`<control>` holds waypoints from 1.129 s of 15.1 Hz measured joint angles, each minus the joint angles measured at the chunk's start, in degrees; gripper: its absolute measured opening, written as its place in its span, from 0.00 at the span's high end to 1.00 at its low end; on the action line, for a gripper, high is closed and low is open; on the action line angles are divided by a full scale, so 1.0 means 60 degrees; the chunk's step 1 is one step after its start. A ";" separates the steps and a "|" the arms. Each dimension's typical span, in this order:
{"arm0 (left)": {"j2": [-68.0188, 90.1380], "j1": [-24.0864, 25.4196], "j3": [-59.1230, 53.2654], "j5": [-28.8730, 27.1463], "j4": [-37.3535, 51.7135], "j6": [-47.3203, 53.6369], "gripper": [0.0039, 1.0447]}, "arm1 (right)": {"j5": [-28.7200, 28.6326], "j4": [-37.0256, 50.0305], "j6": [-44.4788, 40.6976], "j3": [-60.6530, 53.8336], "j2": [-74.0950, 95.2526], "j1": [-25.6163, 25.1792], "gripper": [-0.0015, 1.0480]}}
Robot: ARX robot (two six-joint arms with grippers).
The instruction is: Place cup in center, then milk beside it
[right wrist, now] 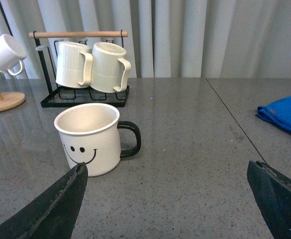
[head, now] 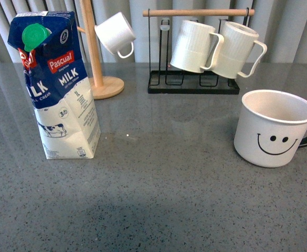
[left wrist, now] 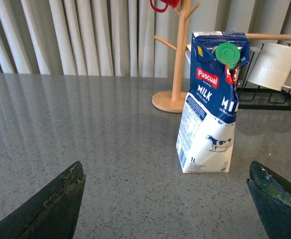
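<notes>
**Ana:** Speckled dark grey tabletop (head: 158, 210), pale pleated curtain (head: 289, 31) behind it. The cup (head: 274, 128) stands upright on the right side of the front view, well off the center (head: 163, 152).

**Ben:** It's a wide off-white mug with a black smiley facing the camera. The black handle points right, away from the middle, and the inside is pale.

**Ana:** And the milk (head: 61, 94)?

**Ben:** Over on the left, standing, well apart from the cup. It's a tall blue-and-white Pascual carton, clearly taller than the mug, with a green round cap up top. White MILK lettering runs across the blue, and there's a small cow on the white lower half. Its body looks a touch crumpled.

**Ana:** Back row now. A wooden mug tree (head: 93, 52) stands behind the carton with a small white mug (head: 115, 34) hanging on a peg. To its right is a black wire rack (head: 192, 84), with two ribbed white mugs (head: 195, 46) hanging from its wooden bar.

**Ben:** Over to the wrist cameras. The left gripper (left wrist: 165, 164) has its dark fingers (left wrist: 50, 204) spread wide apart, and the carton stands ahead of it on the table, untouched.

**Ana:** Same on the other side. The right gripper (right wrist: 166, 164) is splayed wide too, with the smiley cup ahead of it, handle toward the open gap. A blue cloth (right wrist: 284, 114) lies on the table further off to that side.
</notes>
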 joint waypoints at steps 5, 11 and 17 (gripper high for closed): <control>0.0000 0.0000 0.0000 0.0000 0.0000 0.0000 0.06 | 0.0007 -0.0036 0.0011 0.0000 0.0004 0.0007 0.06; 0.0000 0.0000 0.0000 0.0000 0.0000 0.0000 0.06 | 0.0433 0.2707 0.1869 0.2069 0.4040 0.0466 0.06; 0.0000 0.0000 0.0000 0.0000 0.0000 0.0000 0.06 | -0.1752 0.1475 -0.1104 0.7417 1.0786 0.0444 0.06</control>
